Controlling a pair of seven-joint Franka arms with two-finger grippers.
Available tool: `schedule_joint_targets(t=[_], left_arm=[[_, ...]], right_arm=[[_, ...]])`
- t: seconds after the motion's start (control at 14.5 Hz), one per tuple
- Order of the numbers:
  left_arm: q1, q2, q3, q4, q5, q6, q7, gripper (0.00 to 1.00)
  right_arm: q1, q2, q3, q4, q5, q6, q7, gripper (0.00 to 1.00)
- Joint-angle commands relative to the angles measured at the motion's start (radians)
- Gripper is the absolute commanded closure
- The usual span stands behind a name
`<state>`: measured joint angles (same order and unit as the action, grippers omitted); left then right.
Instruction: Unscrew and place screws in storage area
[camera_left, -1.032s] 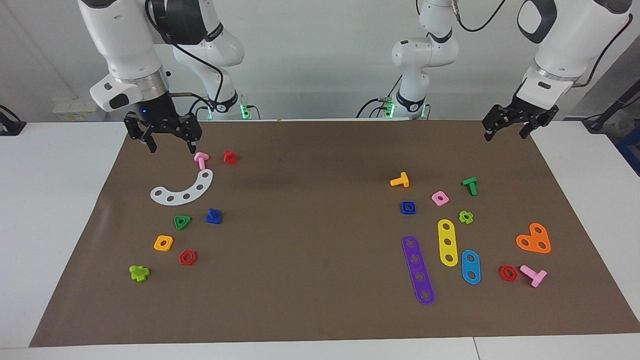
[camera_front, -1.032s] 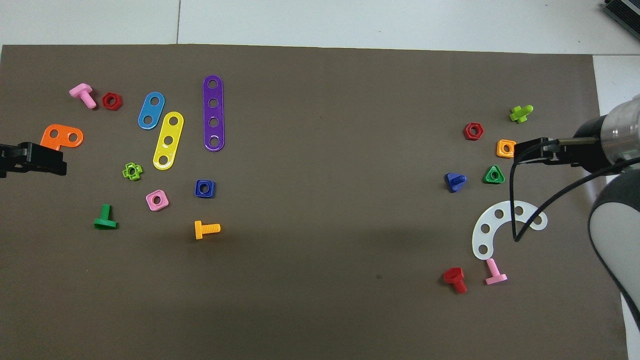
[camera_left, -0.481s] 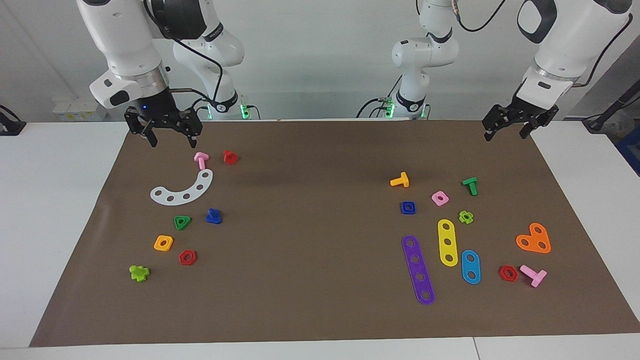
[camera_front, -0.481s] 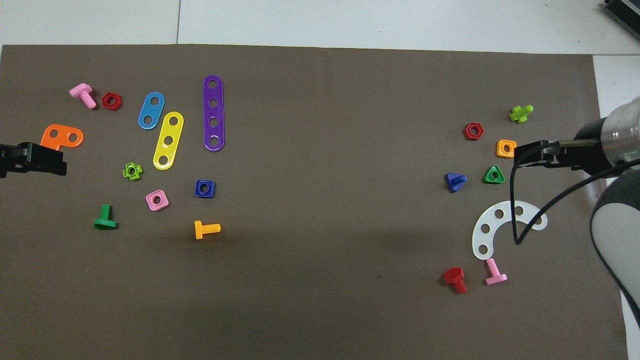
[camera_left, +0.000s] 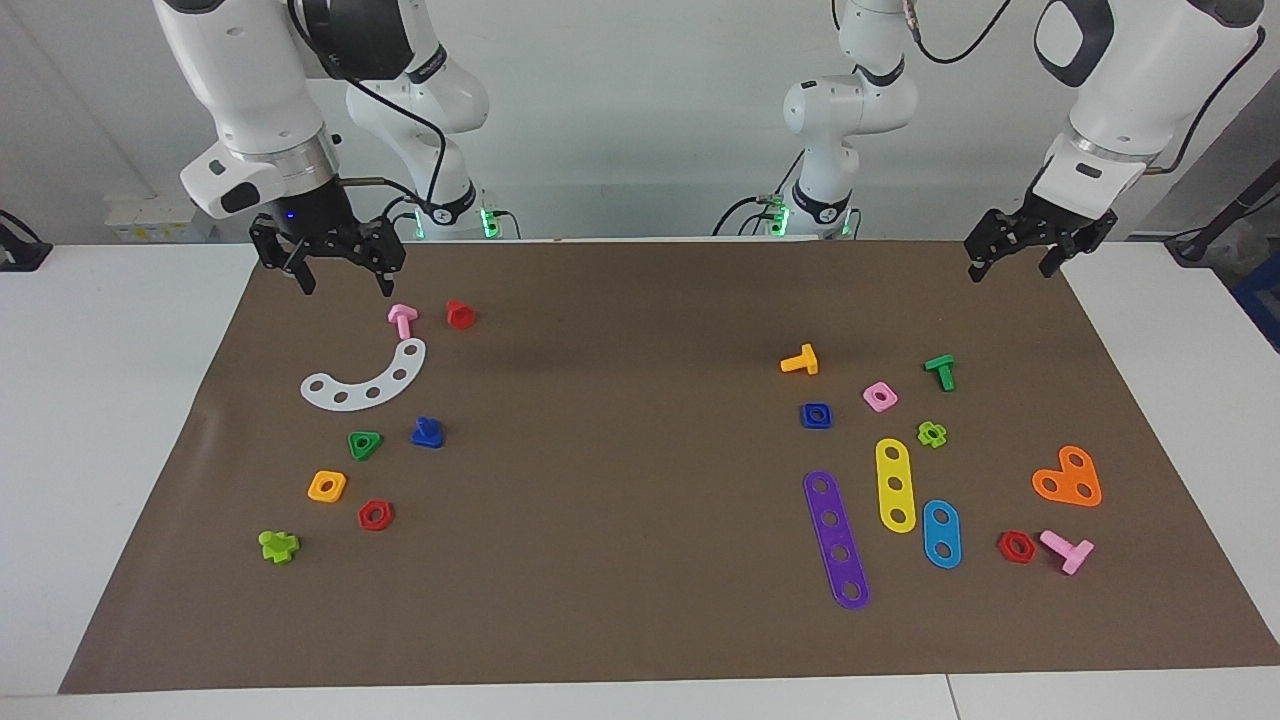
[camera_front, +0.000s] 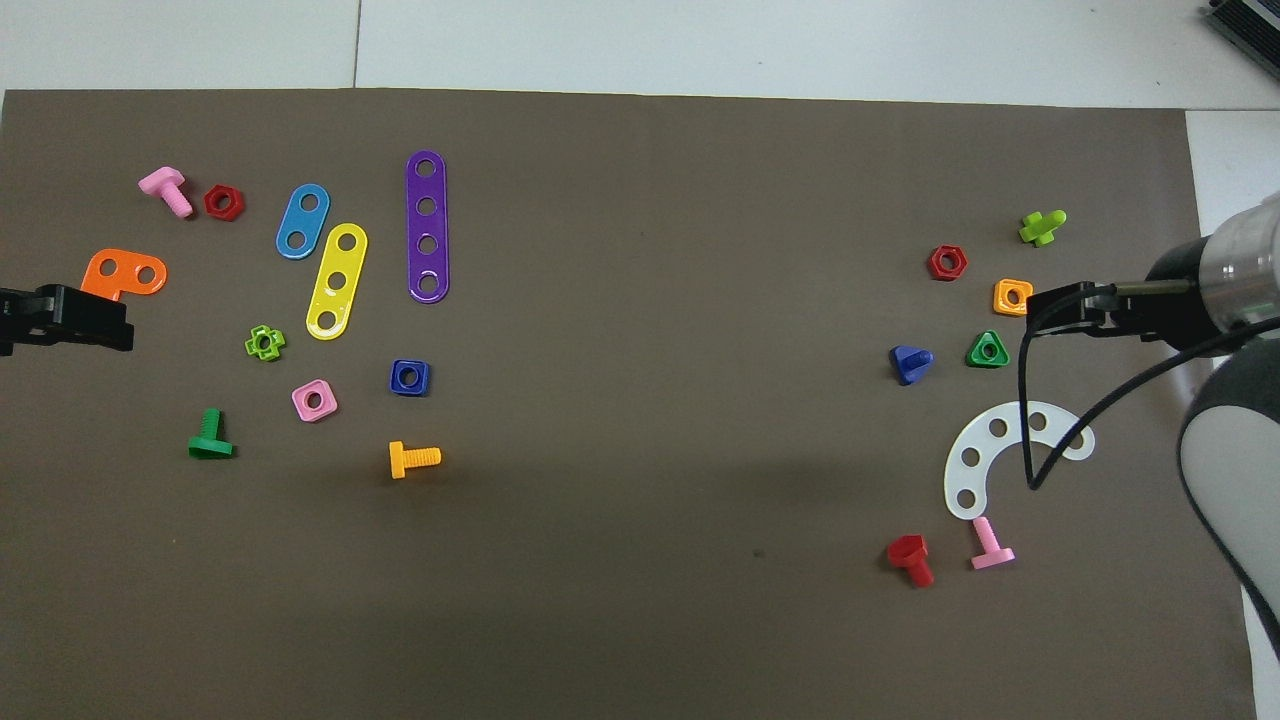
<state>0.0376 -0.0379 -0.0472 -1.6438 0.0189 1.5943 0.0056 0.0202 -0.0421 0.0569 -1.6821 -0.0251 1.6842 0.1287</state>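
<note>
Blue bolt (camera_left: 427, 432), left of centre in the facing view, lies loose on the brown mat (camera_left: 640, 620) within the storage area, beside the green triangular nut (camera_left: 364, 444) and below the white curved strip (camera_left: 366, 379). Right gripper (camera_left: 343, 290), upper left, hangs raised with fingers spread wide, empty. Left gripper (camera_left: 1012, 270), upper right, waits, open and empty. Risk: a descending right gripper could nudge the green triangular nut just beside it.
</note>
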Motion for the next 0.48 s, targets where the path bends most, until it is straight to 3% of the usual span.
schedule_joint_targets(t=[0.0, 0.41], left_arm=[[0.007, -0.028, -0.006, -0.033, 0.018, 0.012, -0.01, 0.0], [0.007, -0.028, -0.006, -0.033, 0.018, 0.012, -0.01, 0.0]], right_arm=[[-0.008, -0.022, 0.006, -0.03, 0.025, -0.011, -0.014, 0.0], [-0.002, -0.033, 0.006, -0.047, 0.025, -0.018, -0.012, 0.0]])
